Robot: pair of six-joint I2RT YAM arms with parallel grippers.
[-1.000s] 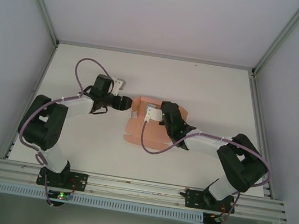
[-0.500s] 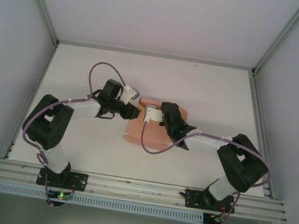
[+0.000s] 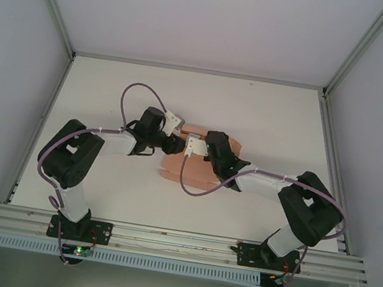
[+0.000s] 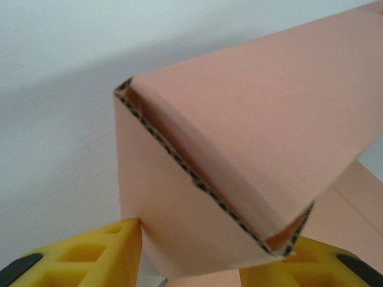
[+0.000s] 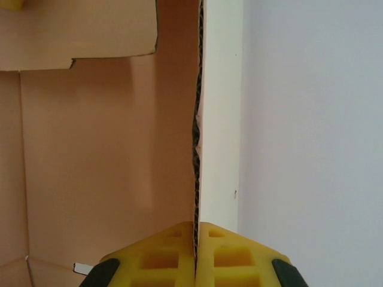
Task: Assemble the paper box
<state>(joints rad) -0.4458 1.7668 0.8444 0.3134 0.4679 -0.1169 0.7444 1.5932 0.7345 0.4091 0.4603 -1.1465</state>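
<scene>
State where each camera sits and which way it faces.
Top external: above, behind the bases, looking down at the table; left arm and right arm meet at the paper box.
Left wrist: on the left arm, facing a folded wall between fingers of the left gripper.
Right wrist: on the right arm, sighting along an edge pinched by the right gripper.
Shared: the paper box.

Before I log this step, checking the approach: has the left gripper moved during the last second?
Yes. In the top view the left gripper has travelled right, away from the table's left edge, and now straddles the paper box's folded wall.
</scene>
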